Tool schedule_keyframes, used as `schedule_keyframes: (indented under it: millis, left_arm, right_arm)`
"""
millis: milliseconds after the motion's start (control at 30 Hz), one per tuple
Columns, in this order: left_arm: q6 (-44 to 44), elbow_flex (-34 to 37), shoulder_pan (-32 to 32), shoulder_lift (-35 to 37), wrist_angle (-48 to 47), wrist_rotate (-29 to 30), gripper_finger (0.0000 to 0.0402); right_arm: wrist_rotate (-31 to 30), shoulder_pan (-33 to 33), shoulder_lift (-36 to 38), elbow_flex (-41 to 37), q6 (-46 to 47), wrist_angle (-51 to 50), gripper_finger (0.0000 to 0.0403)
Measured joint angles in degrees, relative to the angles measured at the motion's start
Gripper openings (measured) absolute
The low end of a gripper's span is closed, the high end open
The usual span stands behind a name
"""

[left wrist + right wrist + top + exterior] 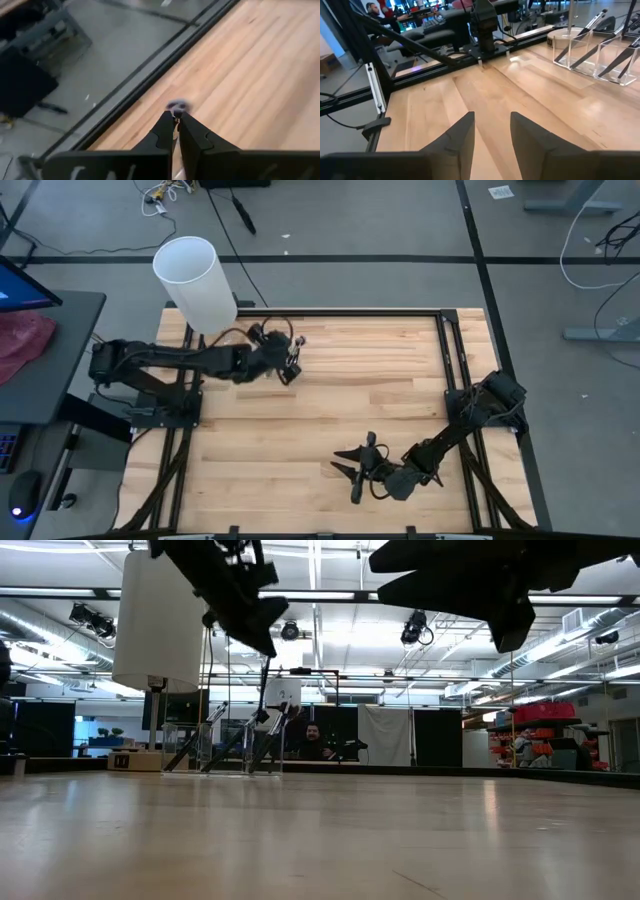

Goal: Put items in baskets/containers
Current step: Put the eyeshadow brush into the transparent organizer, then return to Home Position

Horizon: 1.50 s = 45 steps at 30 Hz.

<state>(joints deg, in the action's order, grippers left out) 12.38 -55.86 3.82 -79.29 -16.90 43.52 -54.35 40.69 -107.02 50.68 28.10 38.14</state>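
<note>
My left gripper (290, 368) hovers over the far middle of the table, shut on a thin makeup brush (265, 690) that hangs below it. The clear holder (595, 55) stands at the far left beside the white cylinder (195, 280). Several dark-handled brushes (190, 745) lean inside it, tips on its floor. In the high view I cannot make the holder out. My right gripper (350, 470) is held well above the near middle of the table. It is open, with nothing between its fingers (465, 135). My left gripper pinches the brush between its two fingertips (167, 127). A small pale end of the brush (176, 106) shows just past the tips. The brush hangs down below the fingers, clear of the table (300, 830). Which part of its length is held, I cannot tell.
The tall white cylinder on its round wooden base (565, 37) stands next to the holder at the far left corner. Black rails (340, 310) frame the table. Bare wood (330, 410) lies between the two arms. A person sits in the room beyond the far edge (313, 740).
</note>
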Motion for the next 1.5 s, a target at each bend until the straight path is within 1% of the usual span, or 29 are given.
schedule_keyframes:
  millis: [100,233,400,533,667,933,1067,1200,1300,1400,1500]
  left_arm:
    - [0.11,0.8,3.16,-0.65,0.07,-3.86,0.0014]
    - [0.43,3.14,5.44,-0.63,3.96,-9.76,0.0014]
    - [0.76,4.84,6.34,-0.63,6.08,-13.01,0.0014]
    - [1.8,4.9,6.37,-0.63,5.63,-13.4,0.0024]
    - [2.0,4.9,6.37,-0.63,5.58,-13.88,0.0056]
    - [2.02,4.9,6.35,-0.62,5.52,-13.94,0.0147]
    - [2.04,4.3,6.16,0.27,3.99,-14.17,0.0175]
    - [2.05,0.74,4.45,2.72,-0.45,-16.0,0.0179]
    - [2.37,-2.5,1.4,4.94,-4.88,-16.8,0.0172]
    - [2.51,-4.92,-3.58,7.52,-7.53,-16.73,0.0161]
    - [4.34,-4.73,-10.47,9.85,-8.7,-16.28,0.0146]
  right_arm:
    - [-0.01,0.0,-0.01,0.0,-0.04,0.0,0.0125]
    - [0.02,0.37,0.0,0.0,-0.03,0.0,0.0125]
    - [0.07,0.42,0.0,0.0,-0.04,0.01,0.0125]
    - [0.07,0.42,-0.01,0.0,-0.04,0.01,0.0125]
    - [0.07,0.42,-0.02,0.0,-0.04,0.01,0.0125]
    - [0.05,0.42,-0.02,0.0,0.11,0.01,0.0125]
    - [0.04,0.42,-0.02,0.0,0.13,0.01,0.0125]
    - [0.04,0.42,-0.02,0.0,0.13,0.01,0.0125]
    - [0.04,0.42,-0.02,0.0,0.11,-0.08,0.0125]
    - [0.03,0.42,-0.02,-0.02,0.22,-0.56,0.0125]
    - [0.03,0.42,-0.04,-0.04,0.92,-1.08,0.0125]
